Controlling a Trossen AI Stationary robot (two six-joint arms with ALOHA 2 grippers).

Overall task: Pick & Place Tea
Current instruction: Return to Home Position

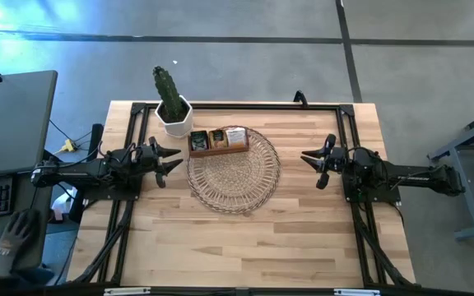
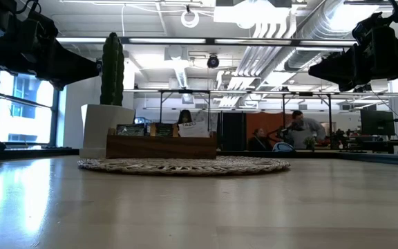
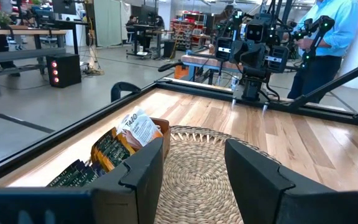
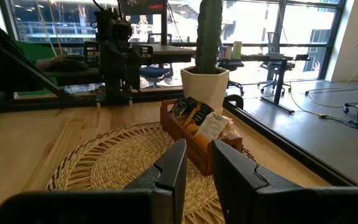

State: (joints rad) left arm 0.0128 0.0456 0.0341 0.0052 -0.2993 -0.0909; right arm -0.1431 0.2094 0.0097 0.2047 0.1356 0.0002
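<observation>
While both arms hung at opposite sides of the table (image 1: 245,247), the left gripper (image 1: 174,160) had its fingers (image 3: 143,171) spread well apart on nothing, and the right gripper (image 1: 311,164) likewise held its fingers (image 4: 169,168) parted, with a narrower gap and nothing in it. The tea sachets (image 1: 218,138) stood on edge in the wooden box (image 1: 218,150), which lay between the two pairs of fingertips, nearer the left pair and a little toward the far edge from both. The box rested on the far rim of the round wicker mat (image 1: 233,177), whose weave ran up toward each gripper's fingers without touching them. In the left wrist view a white-and-orange sachet (image 3: 137,129) at the box end farthest from the left fingers read "TAZO"; the darker packets (image 3: 107,151) closer to those fingers carried print too small to read. Beyond the box from the right fingers stood a cactus (image 4: 209,34) in a white pot (image 4: 204,84).
</observation>
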